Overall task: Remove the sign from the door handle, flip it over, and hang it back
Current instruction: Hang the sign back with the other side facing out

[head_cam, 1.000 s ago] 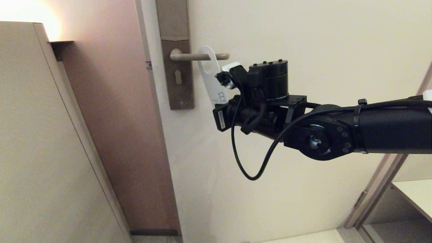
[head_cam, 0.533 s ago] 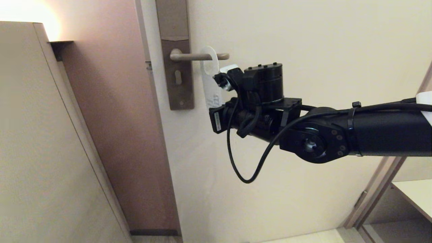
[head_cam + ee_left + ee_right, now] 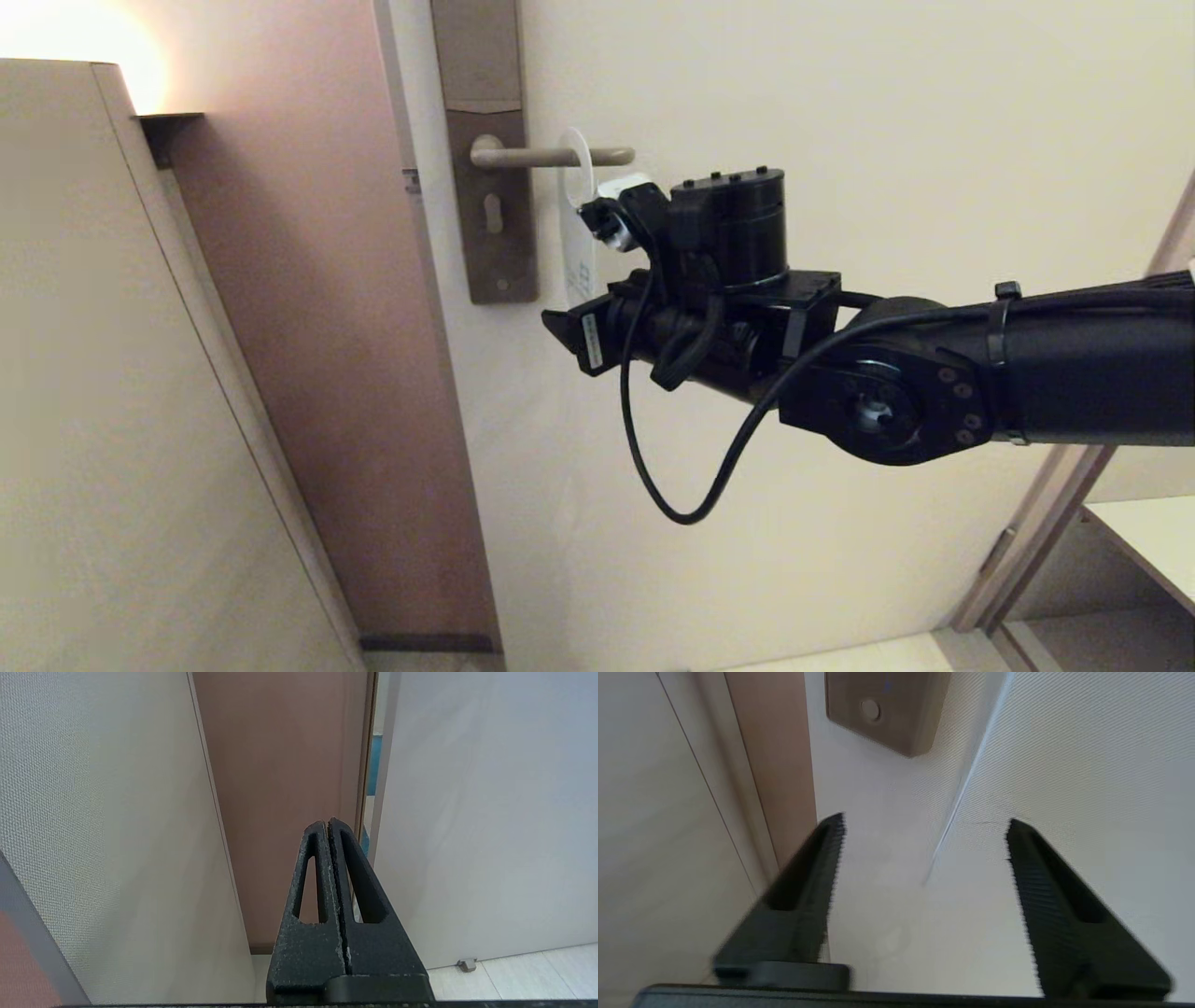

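Observation:
The white sign (image 3: 576, 238) hangs by its hole on the door handle (image 3: 551, 156), turned nearly edge-on to the head view. My right gripper (image 3: 571, 327) sits just below and in front of the sign's lower end. In the right wrist view that gripper (image 3: 925, 820) is open, and the sign's thin edge (image 3: 966, 788) runs free between the spread fingers, touching neither. The brown backplate (image 3: 492, 196) carries the handle; its lower end (image 3: 882, 709) also shows from the right wrist. My left gripper (image 3: 327, 823) is shut on nothing, low down facing the door's edge.
A tall beige cabinet (image 3: 93, 373) stands at the left, next to the brown door frame (image 3: 308, 327). The cream door (image 3: 840, 93) fills the background. A shelf (image 3: 1148, 541) sits at the lower right. The right arm's cable (image 3: 653, 467) loops below the wrist.
My right gripper has gone from shut on the sign to open and shifted slightly left. The released sign has swung from tilted to hanging straight on the handle.

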`<state>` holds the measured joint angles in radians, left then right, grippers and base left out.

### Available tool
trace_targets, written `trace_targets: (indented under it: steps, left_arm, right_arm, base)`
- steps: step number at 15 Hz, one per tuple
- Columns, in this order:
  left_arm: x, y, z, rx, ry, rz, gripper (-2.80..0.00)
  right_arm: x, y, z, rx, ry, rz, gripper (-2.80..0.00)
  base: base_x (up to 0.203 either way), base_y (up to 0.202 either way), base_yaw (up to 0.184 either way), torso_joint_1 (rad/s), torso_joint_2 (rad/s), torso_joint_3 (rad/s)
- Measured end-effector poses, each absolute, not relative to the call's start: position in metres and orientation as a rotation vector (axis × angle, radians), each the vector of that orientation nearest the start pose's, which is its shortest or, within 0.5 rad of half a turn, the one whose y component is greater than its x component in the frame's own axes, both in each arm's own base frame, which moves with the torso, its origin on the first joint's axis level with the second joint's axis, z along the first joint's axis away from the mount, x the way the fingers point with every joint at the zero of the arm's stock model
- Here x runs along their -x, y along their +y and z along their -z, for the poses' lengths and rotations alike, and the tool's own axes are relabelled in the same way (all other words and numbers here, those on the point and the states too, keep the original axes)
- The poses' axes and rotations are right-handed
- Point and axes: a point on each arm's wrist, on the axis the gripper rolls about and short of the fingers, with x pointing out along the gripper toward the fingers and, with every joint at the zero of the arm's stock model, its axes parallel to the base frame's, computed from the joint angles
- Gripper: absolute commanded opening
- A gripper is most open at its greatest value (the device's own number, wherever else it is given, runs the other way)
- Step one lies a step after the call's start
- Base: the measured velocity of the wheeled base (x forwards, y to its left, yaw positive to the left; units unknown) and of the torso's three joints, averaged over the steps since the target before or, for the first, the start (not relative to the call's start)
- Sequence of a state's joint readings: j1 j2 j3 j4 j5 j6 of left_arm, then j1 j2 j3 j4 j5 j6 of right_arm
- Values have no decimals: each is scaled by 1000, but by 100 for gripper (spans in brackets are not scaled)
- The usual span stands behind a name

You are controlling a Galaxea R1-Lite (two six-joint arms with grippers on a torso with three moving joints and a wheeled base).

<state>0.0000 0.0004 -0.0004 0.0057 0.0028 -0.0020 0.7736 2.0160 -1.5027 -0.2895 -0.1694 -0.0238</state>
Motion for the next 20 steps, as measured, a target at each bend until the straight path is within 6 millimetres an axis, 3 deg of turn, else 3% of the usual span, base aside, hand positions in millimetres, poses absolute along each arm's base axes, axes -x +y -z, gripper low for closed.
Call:
trace_targets:
  steps: [6,13,14,20]
  left_arm:
    - [23,0,-75,2,6,-3,-280]
    - [23,0,-75,3,6,-3,-280]
    - [23,0,-75,2,6,-3,-280]
    - [23,0,-75,3,6,-3,-280]
  right_arm:
    - [-281,266,-244,136,222,-619,0]
    - [-298,230,-253,111,189,-518,0]
    - [-301,230,-251,110,186,-512,-280]
    - [-320,242,-244,128,144,-507,-280]
  base:
    - [0,0,0,0,0,0]
    - [0,0,0,0,0,0]
    - [0,0,0,0,0,0]
    - [0,0,0,0,0,0]
